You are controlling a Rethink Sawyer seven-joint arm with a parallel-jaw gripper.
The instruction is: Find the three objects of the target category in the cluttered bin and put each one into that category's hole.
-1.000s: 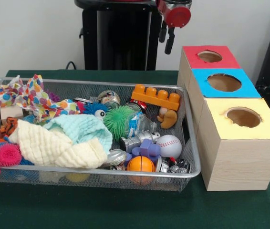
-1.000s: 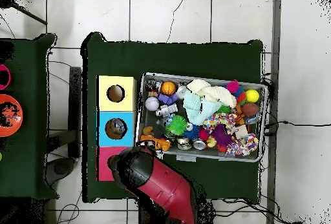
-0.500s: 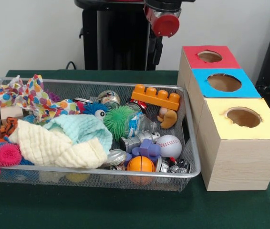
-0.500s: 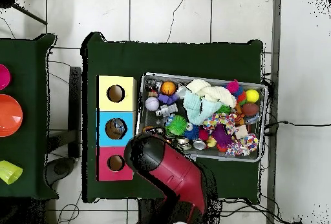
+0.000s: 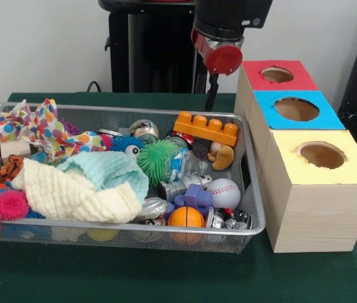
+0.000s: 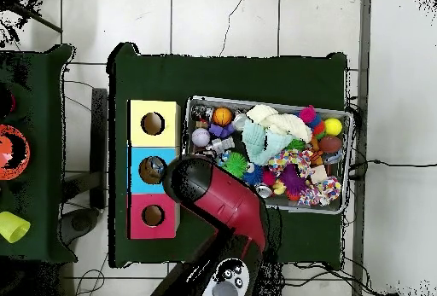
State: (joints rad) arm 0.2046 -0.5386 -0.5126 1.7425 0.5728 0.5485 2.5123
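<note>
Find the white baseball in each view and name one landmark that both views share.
Front view: the white baseball lies in the bin's near right corner, behind the orange ball.
Overhead view: it lies at the bin's upper left, below the orange ball.
Shared landmark: the yellow-topped box beside that end.

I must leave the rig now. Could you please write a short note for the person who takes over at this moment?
Gripper: hangs above the far edge of the bin, nothing visibly held; open or shut cannot be told.
One crushed clear bottle with blue label lies in the bin, between the green spiky ball and the baseball. Other bottles are not clearly visible; probably under clutter.
Boxes: red, blue, yellow holes; something shows inside the blue one from overhead.
Left: find and post the bottles.
</note>
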